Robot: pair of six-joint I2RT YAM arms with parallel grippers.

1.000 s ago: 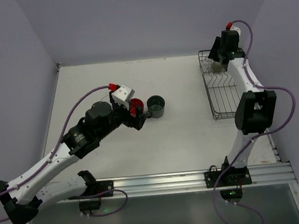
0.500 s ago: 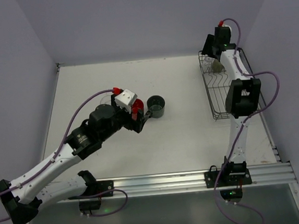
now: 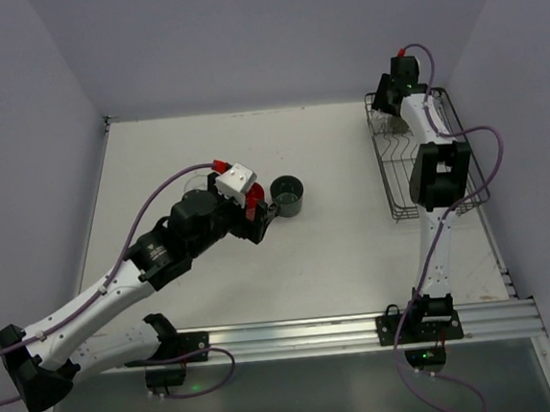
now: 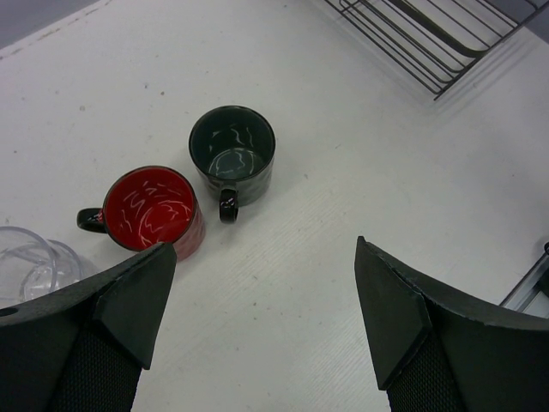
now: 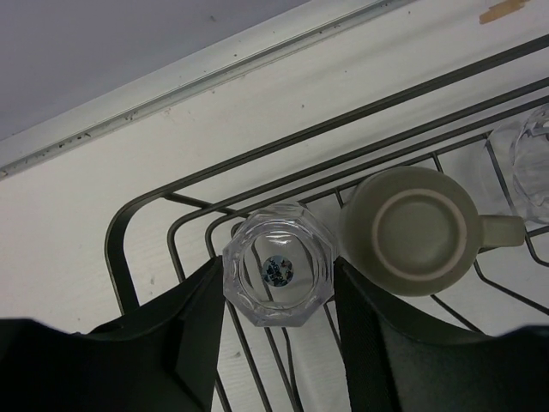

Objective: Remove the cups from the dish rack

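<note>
Mugs: 3, glossy ceramic, round w/ loop handles. Red mug point(image 4: 153, 210) & dark grey-green mug point(image 4: 232, 154) upright on white table point(image 3: 337, 258), side by side. Olive-tan mug point(image 5: 418, 230) upside down in black wire dish rack point(image 3: 399, 171). Clear glass tumblers: 3. Table tumbler point(image 4: 30, 262) sits by red mug. Faceted tumbler point(image 5: 277, 275) & edge tumbler point(image 5: 532, 159) sit in rack. Left gripper point(image 4: 262, 257) wide open, empty, above mugs. Right gripper point(image 5: 277, 287) fingers flank faceted tumbler closely; clamped or not, can't tell.

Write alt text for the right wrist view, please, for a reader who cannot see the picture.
The right claw straddles a clear glass tumbler in a corner of the black wire dish rack, one finger close on each side. Beside it sits an olive-tan mug, apparently base up; another clear glass shows at the right edge.
</note>
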